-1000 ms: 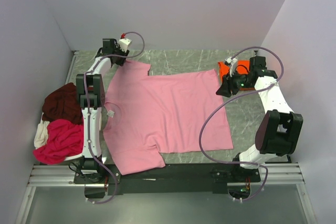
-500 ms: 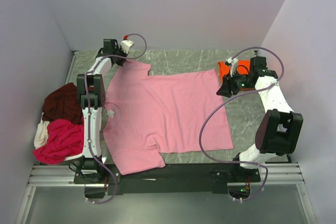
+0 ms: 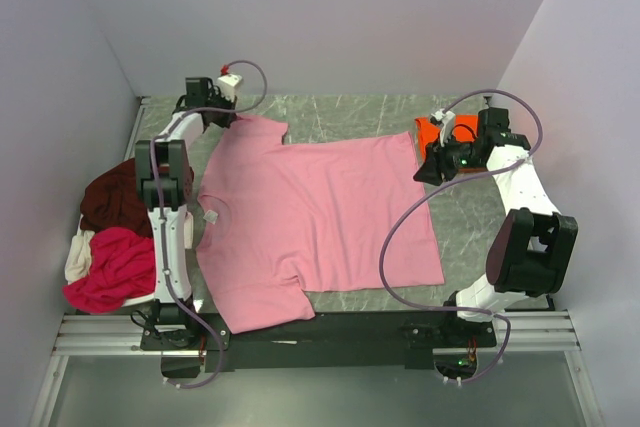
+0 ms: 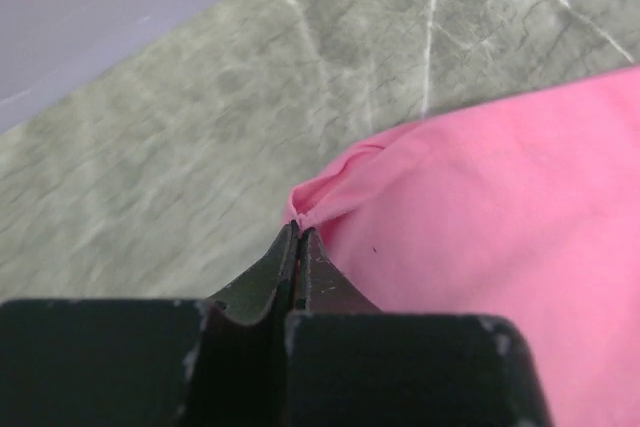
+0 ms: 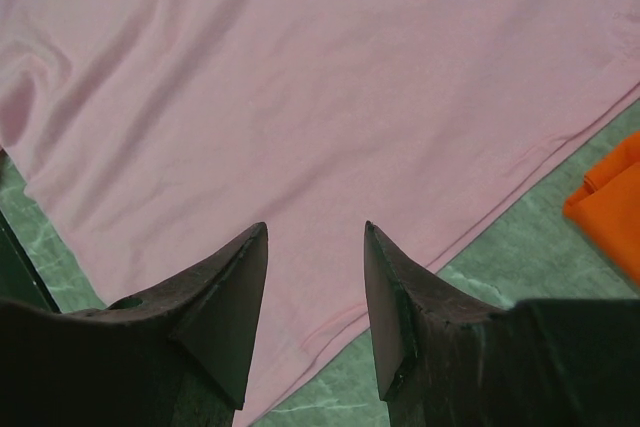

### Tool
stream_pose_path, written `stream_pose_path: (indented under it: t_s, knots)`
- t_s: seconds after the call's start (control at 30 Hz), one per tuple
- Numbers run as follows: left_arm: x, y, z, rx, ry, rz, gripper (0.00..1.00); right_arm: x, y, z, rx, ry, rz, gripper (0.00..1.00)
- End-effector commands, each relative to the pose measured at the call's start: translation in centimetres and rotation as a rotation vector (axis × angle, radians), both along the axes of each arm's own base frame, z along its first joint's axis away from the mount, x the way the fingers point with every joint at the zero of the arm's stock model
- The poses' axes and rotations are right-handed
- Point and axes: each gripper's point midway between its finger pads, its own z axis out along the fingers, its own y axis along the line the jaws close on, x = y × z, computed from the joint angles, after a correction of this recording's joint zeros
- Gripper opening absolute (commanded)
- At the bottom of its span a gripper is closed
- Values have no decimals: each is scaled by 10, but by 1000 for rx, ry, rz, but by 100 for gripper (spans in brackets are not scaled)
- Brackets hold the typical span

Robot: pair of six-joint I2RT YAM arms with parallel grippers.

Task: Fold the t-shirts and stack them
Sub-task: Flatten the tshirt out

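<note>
One light pink t-shirt (image 3: 320, 217) is spread flat on the table (image 3: 345, 115); limp, light cloth, best pinched at edges. Left gripper (image 4: 298, 237) is clamped on its far sleeve tip; right gripper (image 5: 315, 277) is parted, empty.

Table (image 3: 340, 117): grey-green marble-pattern top, metal rail along the near edge. Pink t-shirt (image 3: 310, 217) lies spread flat across the middle, collar to the left, hem to the right; the near sleeve reaches the near edge and the far sleeve's tip is puckered up off the surface. Orange t-shirt (image 3: 432, 133) sits folded at far right, just beside the pink hem's far corner. Heap at the left edge: maroon shirt (image 3: 115, 197), magenta-red shirt (image 3: 110, 267), cream shirt (image 3: 78, 255). Can't tell if the heap rests fully on the top.
</note>
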Motion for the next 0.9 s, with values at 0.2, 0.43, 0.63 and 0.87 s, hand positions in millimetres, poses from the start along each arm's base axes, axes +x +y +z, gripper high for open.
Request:
stream_pose_path:
  t_s: [0.2, 0.43, 0.63, 0.87]
  knots:
    - [-12, 20, 94, -104, -149, 74, 0, 43, -3, 2, -81, -15, -3, 55]
    - [-15, 40, 90, -109, -121, 108, 0, 132, -19, 4, -193, -19, -111, 58]
    - [-15, 41, 89, -112, -115, 106, 0, 199, -30, -40, -317, 34, -276, 57]
    - [-18, 41, 88, -104, -114, 94, 0, 242, -29, -68, -331, 16, -338, 56]
